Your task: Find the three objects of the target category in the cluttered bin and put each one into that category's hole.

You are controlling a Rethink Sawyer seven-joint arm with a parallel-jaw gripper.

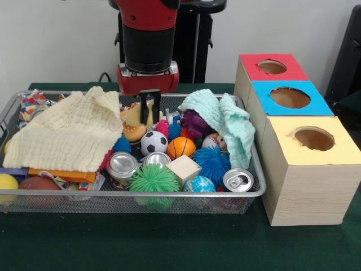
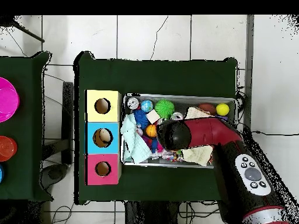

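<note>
The wire mesh bin (image 1: 169, 195) is full of toys and cloths; it also shows in the overhead view (image 2: 175, 97). My gripper (image 1: 150, 116) is down in the bin's far middle, closed on a small yellow plush. A purple soft toy (image 1: 197, 124) lies half under a mint cloth. No tiger-striped plush shows. The red-surround hole (image 1: 272, 66) is on the box's far end, right of the bin; it also shows in the overhead view (image 2: 103, 169). In the overhead view my arm (image 2: 175, 135) hides the gripper.
A yellow cloth (image 1: 67, 132) covers the bin's left half and a mint cloth (image 1: 228, 121) the right end. Between them lie a soccer ball (image 1: 153, 142), a basketball (image 1: 181, 148), spiky balls (image 1: 154, 179), cans (image 1: 237, 179) and a wooden block (image 1: 184, 168). The blue hole (image 1: 290, 97) and yellow hole (image 1: 313, 138) are nearer the camera.
</note>
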